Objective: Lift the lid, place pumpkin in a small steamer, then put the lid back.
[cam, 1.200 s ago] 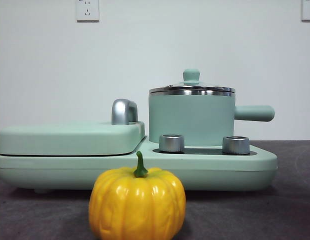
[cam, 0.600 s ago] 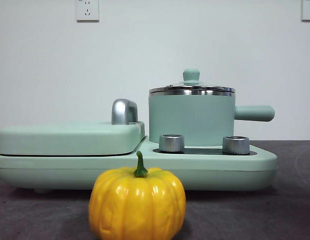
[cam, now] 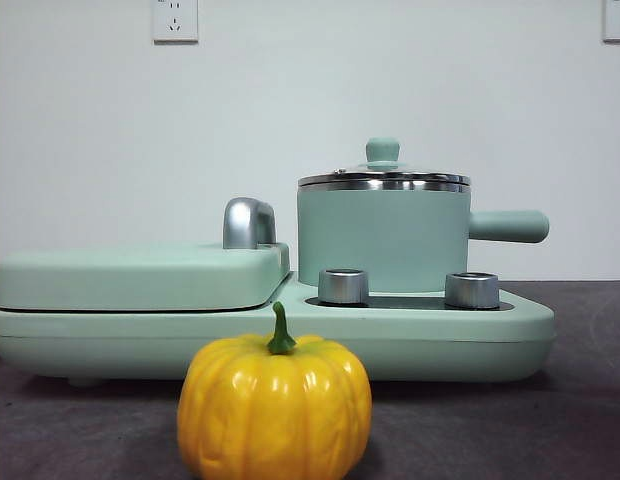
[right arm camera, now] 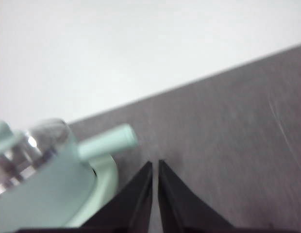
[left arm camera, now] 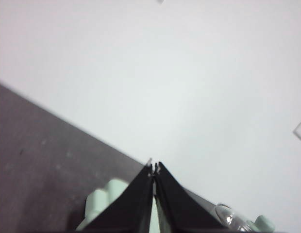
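Nothing moved; pumpkin (cam: 275,408) far from right gripper (right arm camera: 155,164).

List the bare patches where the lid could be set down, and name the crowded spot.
Free: dark table right of the pumpkin, in front of the cooker base; table left of the pumpkin; the flat cover top. Crowded: around the small steamer, with lid, two dials and chrome handle.
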`<action>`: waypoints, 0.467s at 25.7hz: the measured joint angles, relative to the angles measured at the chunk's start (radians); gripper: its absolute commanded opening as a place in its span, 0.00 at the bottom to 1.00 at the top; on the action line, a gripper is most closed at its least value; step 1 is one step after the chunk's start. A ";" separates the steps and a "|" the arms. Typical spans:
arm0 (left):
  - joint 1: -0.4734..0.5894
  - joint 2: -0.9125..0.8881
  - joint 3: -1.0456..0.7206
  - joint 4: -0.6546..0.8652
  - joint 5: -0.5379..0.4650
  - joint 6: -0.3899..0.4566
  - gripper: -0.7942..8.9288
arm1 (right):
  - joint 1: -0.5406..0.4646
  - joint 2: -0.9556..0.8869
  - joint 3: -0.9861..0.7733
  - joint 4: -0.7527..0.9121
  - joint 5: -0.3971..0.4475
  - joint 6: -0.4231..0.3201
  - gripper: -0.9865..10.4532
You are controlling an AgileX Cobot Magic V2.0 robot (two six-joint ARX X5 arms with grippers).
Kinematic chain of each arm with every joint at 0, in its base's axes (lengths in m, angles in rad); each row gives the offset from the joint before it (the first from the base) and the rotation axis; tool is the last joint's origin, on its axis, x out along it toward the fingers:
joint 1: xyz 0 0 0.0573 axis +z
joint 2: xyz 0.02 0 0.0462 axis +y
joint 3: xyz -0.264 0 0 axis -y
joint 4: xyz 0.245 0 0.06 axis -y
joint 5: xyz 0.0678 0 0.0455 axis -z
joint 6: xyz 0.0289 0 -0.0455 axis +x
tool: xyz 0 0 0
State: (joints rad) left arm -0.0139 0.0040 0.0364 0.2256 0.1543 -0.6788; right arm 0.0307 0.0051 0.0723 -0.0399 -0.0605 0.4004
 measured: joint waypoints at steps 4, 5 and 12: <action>0.000 0.001 0.043 -0.036 0.000 0.058 0.09 | 0.000 0.000 0.074 0.007 0.000 0.000 0.10; 0.000 0.001 0.068 -0.059 0.000 0.081 0.09 | 0.000 0.000 0.093 0.006 0.000 -0.002 0.10; 0.000 0.039 0.266 -0.260 -0.040 0.250 0.09 | 0.000 0.061 0.254 -0.096 -0.022 -0.015 0.10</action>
State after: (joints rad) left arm -0.0139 0.0429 0.3027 -0.0345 0.1146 -0.4286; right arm 0.0307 0.0662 0.3267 -0.1360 -0.0826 0.3855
